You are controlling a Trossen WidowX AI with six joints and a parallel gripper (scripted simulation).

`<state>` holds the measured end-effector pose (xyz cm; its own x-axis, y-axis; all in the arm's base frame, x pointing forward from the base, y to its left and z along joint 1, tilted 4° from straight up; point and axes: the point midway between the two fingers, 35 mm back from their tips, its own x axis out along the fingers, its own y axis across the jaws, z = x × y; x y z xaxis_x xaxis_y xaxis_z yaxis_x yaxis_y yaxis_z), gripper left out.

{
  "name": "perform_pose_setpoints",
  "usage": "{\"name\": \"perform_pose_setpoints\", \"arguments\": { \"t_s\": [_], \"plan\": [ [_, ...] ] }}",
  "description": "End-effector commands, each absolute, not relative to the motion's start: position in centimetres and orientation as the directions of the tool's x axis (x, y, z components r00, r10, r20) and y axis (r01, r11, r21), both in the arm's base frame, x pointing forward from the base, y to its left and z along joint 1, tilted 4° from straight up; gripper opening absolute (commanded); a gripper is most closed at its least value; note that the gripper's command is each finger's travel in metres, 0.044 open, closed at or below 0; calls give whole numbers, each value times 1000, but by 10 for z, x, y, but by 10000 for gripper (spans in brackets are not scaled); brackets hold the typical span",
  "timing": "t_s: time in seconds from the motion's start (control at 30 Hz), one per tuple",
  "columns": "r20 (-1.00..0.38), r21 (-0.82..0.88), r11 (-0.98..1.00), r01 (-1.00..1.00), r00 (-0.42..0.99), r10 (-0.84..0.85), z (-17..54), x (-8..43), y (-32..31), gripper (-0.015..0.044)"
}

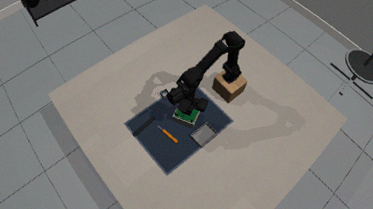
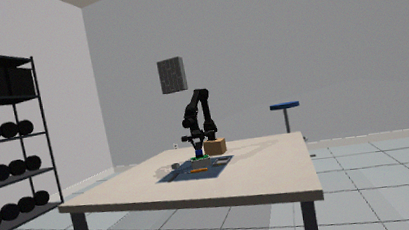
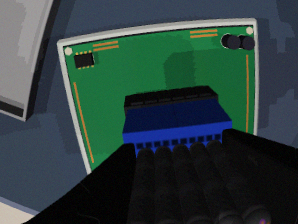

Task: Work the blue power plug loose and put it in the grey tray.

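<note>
The blue power plug (image 3: 177,120) (image 2: 198,153) stands at the black socket (image 3: 170,94) on the green circuit board (image 3: 115,90) (image 1: 188,115) (image 2: 194,158). Thick black cables run from the plug toward the wrist camera. My gripper (image 3: 178,147) (image 2: 198,152) is shut on the plug, one finger at each side. In the wrist view the plug looks square against the socket; whether its lower part is still seated is hidden. The grey tray (image 1: 204,135) (image 3: 22,50) lies beside the board, on the same mat, and holds nothing that I can see.
A dark blue mat (image 1: 153,151) lies under board and tray. An orange-handled screwdriver (image 1: 169,135) (image 2: 198,170) lies on it, and a dark bar-like thing (image 1: 144,126) lies near its left edge. The wooden block (image 1: 228,88) (image 2: 215,147) is under the arm's base.
</note>
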<state>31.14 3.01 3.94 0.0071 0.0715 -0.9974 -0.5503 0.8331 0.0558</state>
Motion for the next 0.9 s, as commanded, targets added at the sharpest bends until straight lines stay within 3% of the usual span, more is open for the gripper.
{"name": "perform_pose_setpoints", "arguments": {
  "t_s": [0.0,0.17,0.53,0.87],
  "plan": [
    [-999,10,839,-544,34,34,51,309,31,0],
    [-999,-20,839,-543,51,9,52,307,33,0],
    [-980,195,818,-541,-68,188,52,318,17,0],
    [-998,-32,839,-542,57,-1,55,307,34,0]
  ]
}}
